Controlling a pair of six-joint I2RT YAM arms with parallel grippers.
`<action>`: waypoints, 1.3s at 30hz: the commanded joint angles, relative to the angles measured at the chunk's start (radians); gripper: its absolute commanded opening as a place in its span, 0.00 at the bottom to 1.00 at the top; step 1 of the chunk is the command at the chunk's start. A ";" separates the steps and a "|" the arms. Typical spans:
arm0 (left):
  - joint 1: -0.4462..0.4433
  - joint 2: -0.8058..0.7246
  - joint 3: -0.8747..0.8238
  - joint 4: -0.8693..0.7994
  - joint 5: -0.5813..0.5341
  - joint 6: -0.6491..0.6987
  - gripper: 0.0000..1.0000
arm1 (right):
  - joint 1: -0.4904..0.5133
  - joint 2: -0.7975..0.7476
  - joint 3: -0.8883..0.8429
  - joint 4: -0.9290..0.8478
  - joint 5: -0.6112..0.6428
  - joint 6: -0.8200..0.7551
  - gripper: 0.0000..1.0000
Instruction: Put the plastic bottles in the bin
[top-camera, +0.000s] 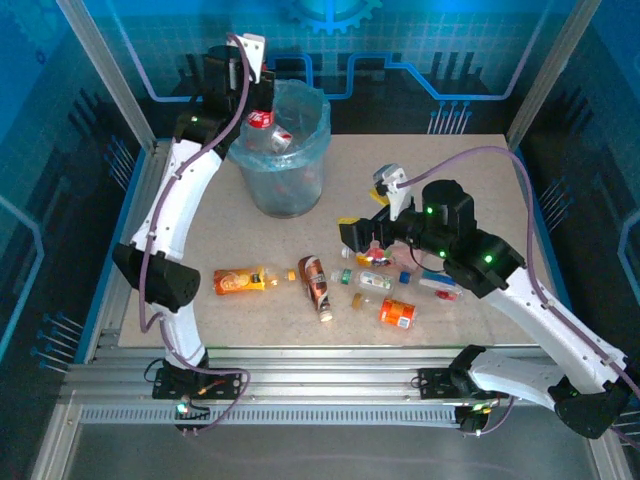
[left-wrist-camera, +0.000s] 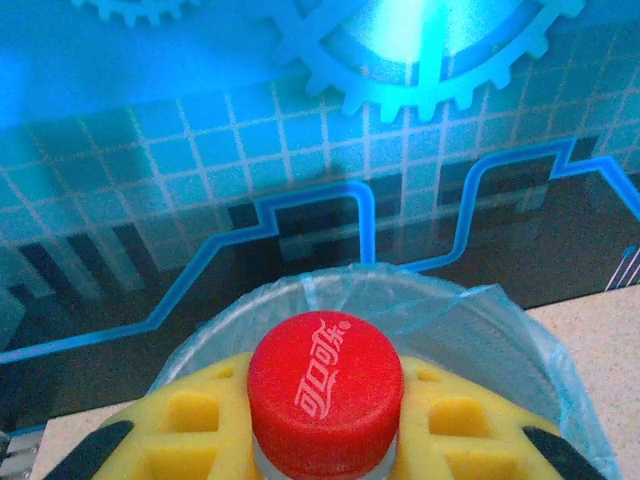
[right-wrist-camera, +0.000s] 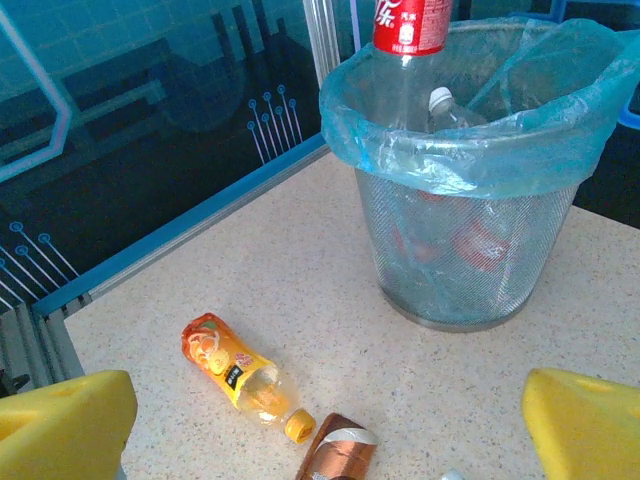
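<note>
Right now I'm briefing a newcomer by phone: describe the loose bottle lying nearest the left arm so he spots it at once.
Start at the round grey mesh bin lined in light-blue plastic, far left on the table. Toward the near edge, leftmost, lies a clear plastic bottle on its side, with an orange label and orange cap, unlike its brown-labelled neighbour.

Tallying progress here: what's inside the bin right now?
Inside the bin, a white-capped clear bottle and reddish shapes behind the mesh; a red-labelled bottle hangs at the rim. The bag and mesh blur the rest.
</note>
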 joint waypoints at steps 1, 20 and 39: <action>0.018 -0.014 -0.048 0.032 -0.016 0.017 0.00 | -0.010 0.007 0.016 0.047 -0.020 0.000 1.00; 0.042 -0.070 -0.347 0.159 0.018 -0.025 0.27 | -0.010 0.024 0.009 0.042 -0.035 -0.036 1.00; 0.042 -0.083 -0.368 0.146 0.022 -0.047 0.25 | -0.012 0.026 0.003 0.043 -0.028 -0.043 1.00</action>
